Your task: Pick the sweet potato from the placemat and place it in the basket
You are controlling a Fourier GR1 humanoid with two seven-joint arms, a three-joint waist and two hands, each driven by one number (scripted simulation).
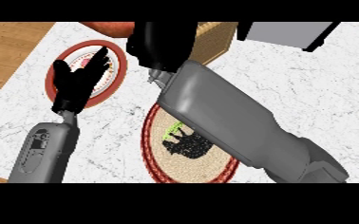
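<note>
The sweet potato point(107, 27) is a reddish-orange lump at the view's top, sticking out to the left of my right hand point(163, 45). That hand's fingers curl round it and hide its right end. The hand hangs by the left side of the woven tan basket point(216, 40), covering part of it. My grey right forearm crosses over the round placemat point(155, 157), which has a red rim and a black animal figure; nothing lies on its visible part. My left hand point(79, 81) rests open, fingers up, over a red-rimmed plate point(119, 62).
A grey box point(289, 32) with a dark edge stands at the back right. A wooden surface point(17, 45) borders the white marble counter point(294, 90) on the left.
</note>
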